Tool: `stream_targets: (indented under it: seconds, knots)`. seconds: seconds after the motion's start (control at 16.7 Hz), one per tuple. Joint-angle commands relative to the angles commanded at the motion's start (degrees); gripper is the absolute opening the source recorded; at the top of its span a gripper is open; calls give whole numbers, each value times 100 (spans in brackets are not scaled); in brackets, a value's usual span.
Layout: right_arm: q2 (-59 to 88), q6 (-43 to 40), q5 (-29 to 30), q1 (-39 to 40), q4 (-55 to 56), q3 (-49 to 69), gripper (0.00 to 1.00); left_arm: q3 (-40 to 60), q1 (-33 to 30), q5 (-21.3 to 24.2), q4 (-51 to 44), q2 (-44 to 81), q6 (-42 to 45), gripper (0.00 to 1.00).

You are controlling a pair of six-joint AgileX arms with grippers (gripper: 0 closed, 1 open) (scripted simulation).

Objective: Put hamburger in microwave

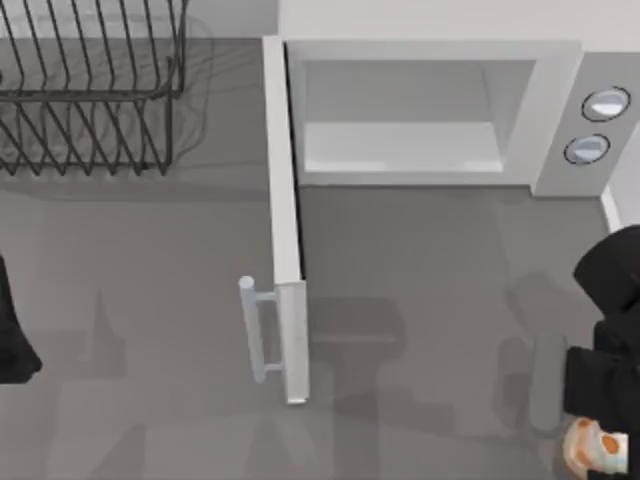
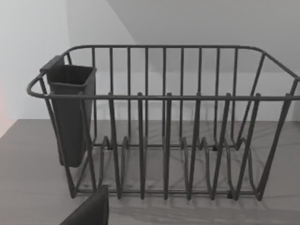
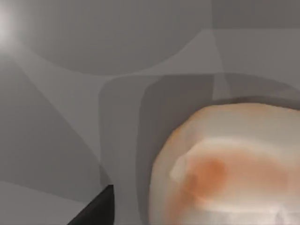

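The hamburger (image 1: 595, 446) is cream-white with orange patches. The microwave (image 1: 560, 90) is light grey-white, its cavity paler, with a pale bar handle (image 1: 253, 330) and two silvery-blue knobs (image 1: 604, 103). The wire dish rack (image 2: 164, 122) is dark grey, the bench (image 1: 420, 270) mid-grey.

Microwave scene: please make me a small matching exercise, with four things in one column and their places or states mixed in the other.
Things:
1. microwave door
2. hamburger
3. dish rack
4. left arm

Places or states:
A. table's far left corner
B. swung open
C. parked at the table's left edge
D. near right corner, by the right arm

Pairs: 1-B, 2-D, 3-A, 4-C
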Motion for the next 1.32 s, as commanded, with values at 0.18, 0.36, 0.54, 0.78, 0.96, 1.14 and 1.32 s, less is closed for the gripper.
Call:
stream_targets:
  seconds: [0.18, 0.36, 0.54, 0.78, 0.96, 1.14, 1.32]
  knots:
    - [59, 4, 0, 1, 105, -59, 100, 0, 0, 0, 0, 0, 0, 100]
    - [59, 4, 0, 1, 105, -59, 92, 0, 0, 0, 0, 0, 0, 100]
    - [59, 4, 0, 1, 105, -59, 70, 0, 0, 0, 0, 0, 0, 100]
    - [59, 4, 0, 1, 105, -59, 40, 0, 0, 0, 0, 0, 0, 100]
    - [59, 4, 0, 1, 105, -59, 17, 0, 0, 0, 0, 0, 0, 100]
    - [59, 4, 0, 1, 105, -59, 0, 0, 0, 0, 0, 0, 0, 100]
    - [59, 4, 0, 1, 105, -59, 0, 0, 0, 0, 0, 0, 0, 100]
